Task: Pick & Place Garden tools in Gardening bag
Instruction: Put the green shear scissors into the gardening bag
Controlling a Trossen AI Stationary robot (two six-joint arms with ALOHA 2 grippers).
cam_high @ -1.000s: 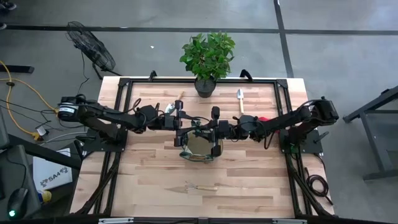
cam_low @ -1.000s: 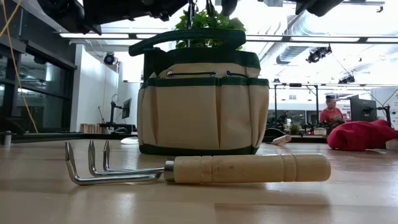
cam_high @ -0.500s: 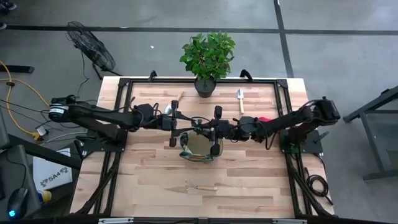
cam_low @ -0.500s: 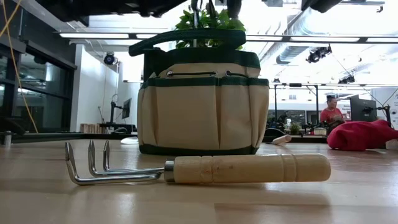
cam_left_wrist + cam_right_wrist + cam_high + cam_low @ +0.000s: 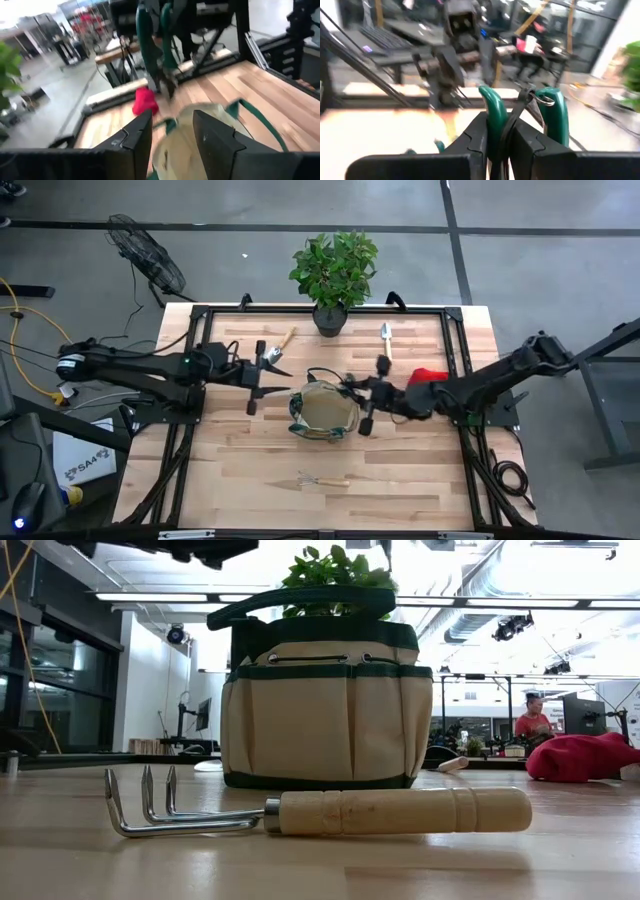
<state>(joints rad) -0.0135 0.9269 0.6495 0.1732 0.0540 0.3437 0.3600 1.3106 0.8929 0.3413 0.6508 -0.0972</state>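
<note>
We see the gardening bag (image 5: 323, 412) standing upright near the middle of the table (image 5: 240, 480), its mouth open to the overhead camera. The right gripper (image 5: 368, 398) hangs just beside the bag's right rim, its fingers clamped together on a pair of green-handled pruning shears (image 5: 520, 112); the right wrist view shows both green handles rising from between the closed fingers. The left gripper (image 5: 255, 377) sits to the left of the bag, apart from it, with its fingers spread and nothing between them; in the left wrist view the bag's tan fabric (image 5: 200, 135) shows past the two dark fingers (image 5: 137, 135).

The hand fork (image 5: 320, 811) lies flat on the front part of the table, well apart from the bag, its tines pointing left in the low view. One trowel (image 5: 386, 338) lies near the back edge, to the right of the potted plant (image 5: 333, 270), and another wooden-handled tool (image 5: 281, 342) lies left of the pot. The red bundle (image 5: 580, 757) rests on the table to the right of the bag, near the right arm.
</note>
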